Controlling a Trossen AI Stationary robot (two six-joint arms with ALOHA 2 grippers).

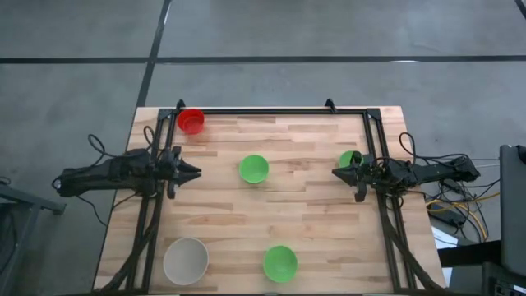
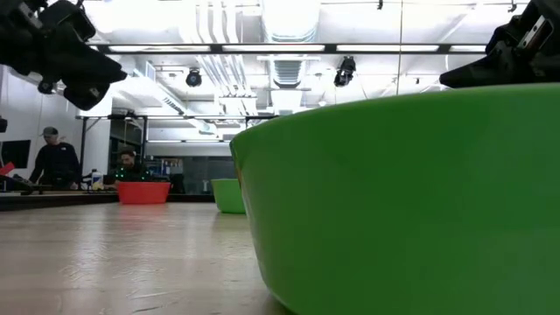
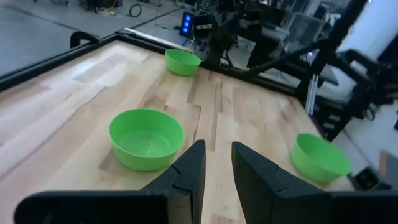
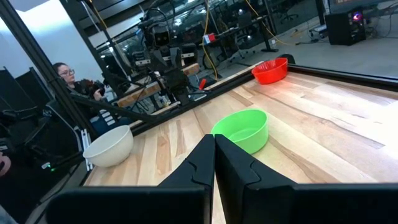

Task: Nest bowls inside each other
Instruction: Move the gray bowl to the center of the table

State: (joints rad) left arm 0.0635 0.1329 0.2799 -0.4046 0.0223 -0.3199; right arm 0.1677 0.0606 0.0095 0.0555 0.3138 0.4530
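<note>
Five bowls stand apart, upright, on the wooden table point(image 1: 312, 214). A red bowl point(image 1: 191, 120) is at the far left corner. One green bowl point(image 1: 254, 168) is in the middle and another point(image 1: 280, 263) near the front edge. A third green bowl point(image 1: 349, 158) stands beside my right gripper. The whitish bowl point(image 1: 186, 260) sits at the near left. My left gripper point(image 3: 217, 160) hovers at the table's left side, pointing at the middle green bowl point(image 3: 147, 138), open with nothing between its fingers. My right gripper point(image 4: 214, 148) hangs at the right side, shut and empty.
A black frame point(image 1: 279, 110) runs along the table's far edge and down both sides under the arms. Bare wood lies between the bowls. Cables point(image 1: 460, 205) trail off the right side. People sit at a bench point(image 2: 52, 162) in the room behind.
</note>
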